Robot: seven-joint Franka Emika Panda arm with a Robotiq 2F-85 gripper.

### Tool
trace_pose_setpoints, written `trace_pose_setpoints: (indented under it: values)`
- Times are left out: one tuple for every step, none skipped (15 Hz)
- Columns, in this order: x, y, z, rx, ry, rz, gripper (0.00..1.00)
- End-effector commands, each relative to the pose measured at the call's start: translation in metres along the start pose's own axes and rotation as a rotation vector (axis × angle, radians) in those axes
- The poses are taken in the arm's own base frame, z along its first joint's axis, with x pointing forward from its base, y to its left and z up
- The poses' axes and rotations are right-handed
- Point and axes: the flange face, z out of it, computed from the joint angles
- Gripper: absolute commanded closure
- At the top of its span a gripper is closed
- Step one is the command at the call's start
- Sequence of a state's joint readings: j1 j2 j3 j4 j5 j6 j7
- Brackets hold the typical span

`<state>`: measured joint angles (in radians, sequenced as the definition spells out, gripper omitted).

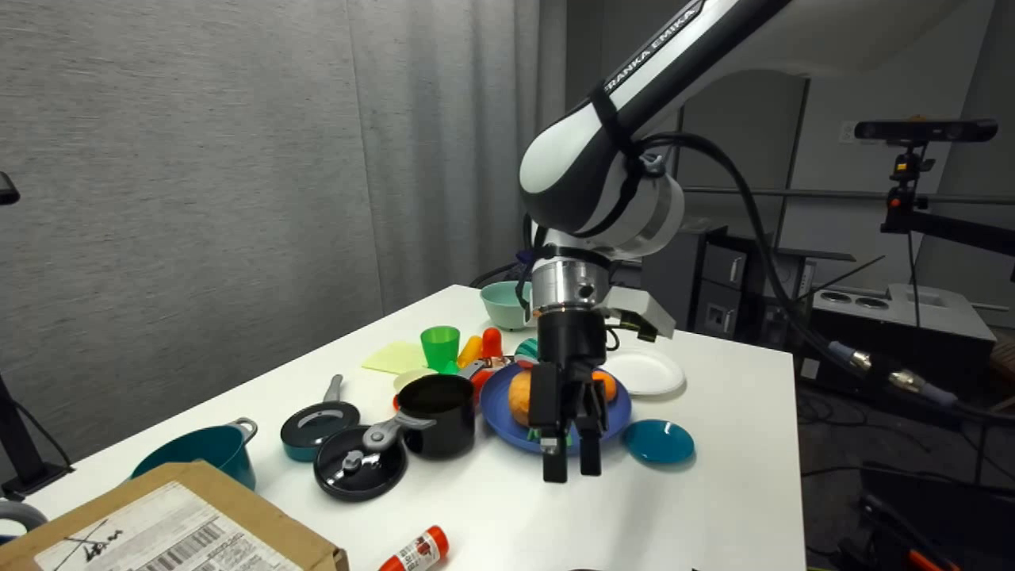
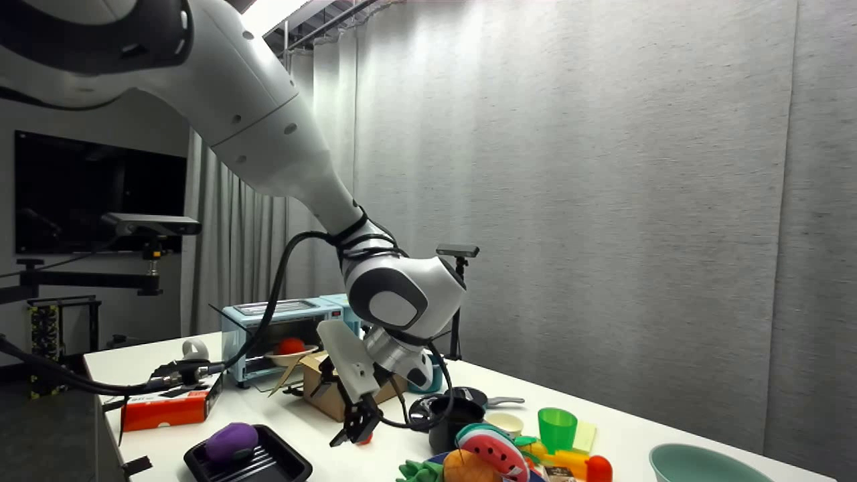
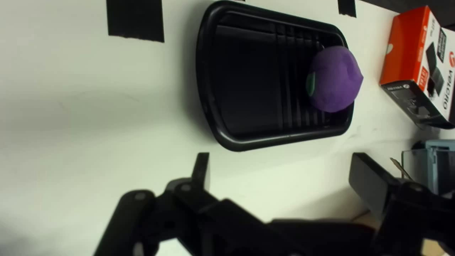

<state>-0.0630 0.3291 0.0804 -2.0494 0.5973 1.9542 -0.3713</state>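
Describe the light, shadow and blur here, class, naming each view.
In an exterior view, the ceiling light glares nearly white; in an exterior view, the white table looks brighter than the grey curtain; in the wrist view, a soft shadow edges the black tray and the gripper looks slightly blurred.

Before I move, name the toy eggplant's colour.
The toy eggplant is purple with a green patch, clearest in the wrist view.

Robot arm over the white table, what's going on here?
Nothing is being handled right now: the robot arm has its fingers open and empty above the white table. In the wrist view, a black tray with a purple toy in it sits near them, untouched. An exterior view also shows a black pot and a blue dish holding toy food.
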Motion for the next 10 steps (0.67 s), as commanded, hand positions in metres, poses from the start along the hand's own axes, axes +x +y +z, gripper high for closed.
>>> trace_pose_setpoints:
  values:
    - [0.028, 0.036, 0.016, 0.186, 0.038, -0.051, 0.00]
    - [0.035, 0.043, 0.025, 0.232, 0.023, -0.079, 0.00]
    - [0.040, 0.049, 0.034, 0.269, 0.003, -0.106, 0.00]
    - [0.039, 0.058, 0.032, 0.296, -0.021, -0.139, 0.00]
    - [0.040, 0.062, 0.036, 0.314, -0.056, -0.173, 0.00]
    - [0.038, 0.062, 0.038, 0.322, -0.112, -0.202, 0.00]
    - [0.036, 0.056, 0.039, 0.308, -0.170, -0.186, 0.00]
    - [0.030, 0.063, 0.045, 0.295, -0.104, -0.150, 0.00]
    - [0.031, 0.062, 0.045, 0.305, -0.132, -0.159, 0.00]
    - [0.032, 0.060, 0.044, 0.307, -0.144, -0.166, 0.00]
